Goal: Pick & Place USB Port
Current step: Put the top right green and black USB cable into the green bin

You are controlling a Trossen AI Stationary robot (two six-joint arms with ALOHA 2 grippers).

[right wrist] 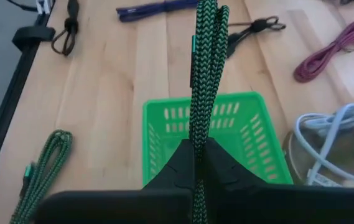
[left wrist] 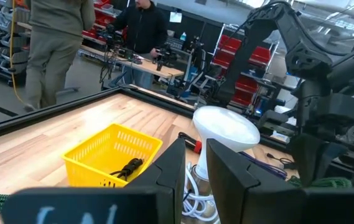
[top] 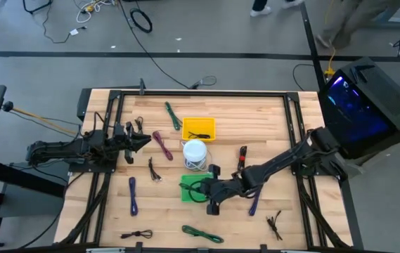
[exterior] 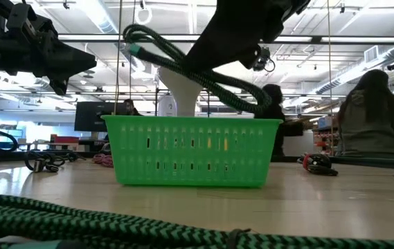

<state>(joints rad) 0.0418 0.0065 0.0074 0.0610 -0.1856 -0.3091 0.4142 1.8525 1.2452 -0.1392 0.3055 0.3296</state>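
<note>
Your right gripper [right wrist: 196, 163], at the bottom centre of its wrist view, is clamped on a green cable [right wrist: 206, 74] above the green basket [right wrist: 158, 124]; lower it inside before letting go. The white cable [top: 242, 156] lies right of centre, untouched. Left gripper [left wrist: 192, 177] is slightly parted, empty. No readable writing.
</note>
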